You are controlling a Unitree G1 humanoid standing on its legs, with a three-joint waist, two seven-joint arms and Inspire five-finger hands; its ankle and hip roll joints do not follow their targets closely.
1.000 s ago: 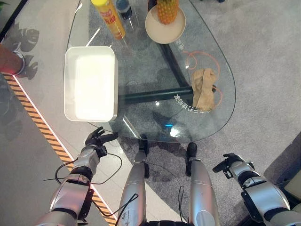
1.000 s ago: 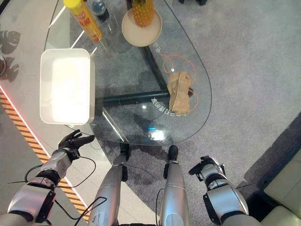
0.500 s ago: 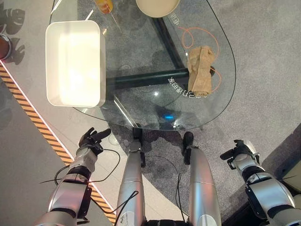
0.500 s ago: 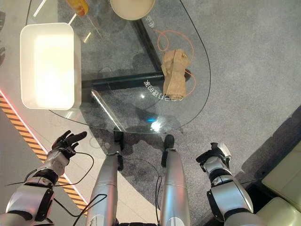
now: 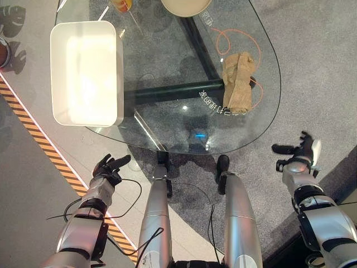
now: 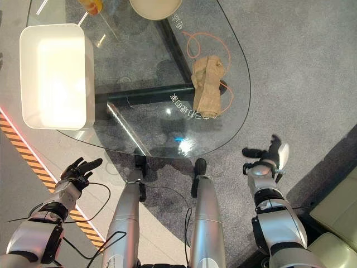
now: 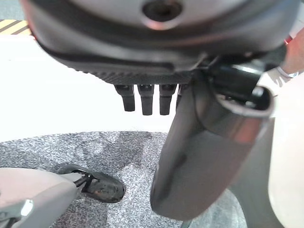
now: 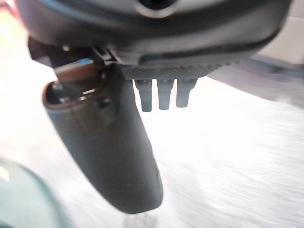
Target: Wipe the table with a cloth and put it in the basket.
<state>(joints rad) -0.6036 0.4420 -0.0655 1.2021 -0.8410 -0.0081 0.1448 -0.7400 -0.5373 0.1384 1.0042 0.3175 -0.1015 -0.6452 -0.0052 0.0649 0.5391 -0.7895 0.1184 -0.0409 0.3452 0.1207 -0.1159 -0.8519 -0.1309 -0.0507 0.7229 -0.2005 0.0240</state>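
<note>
A crumpled tan cloth (image 5: 237, 81) lies on the right part of the glass table (image 5: 167, 120), over an orange cord. A white rectangular basket (image 5: 86, 72) stands on the table's left side. My left hand (image 5: 108, 169) hangs low beside the table's near left edge, fingers straight and spread, holding nothing. My right hand (image 5: 298, 157) is off the table's near right edge, fingers stretched out and empty. Both hands are well short of the cloth. The wrist views show each hand's straight fingers (image 7: 145, 98) (image 8: 164, 93) over the floor.
A beige plate (image 5: 185, 6) and a yellow bottle (image 5: 122, 4) stand at the table's far edge. A dark metal frame (image 5: 173, 92) runs under the glass. A yellow-black striped strip (image 5: 42, 145) crosses the floor on the left. Grey carpet lies to the right.
My right hand has moved mainly forward, fingers now stretched out by the table's right edge. The camera has tilted down since a second ago. The left hand has barely moved.
</note>
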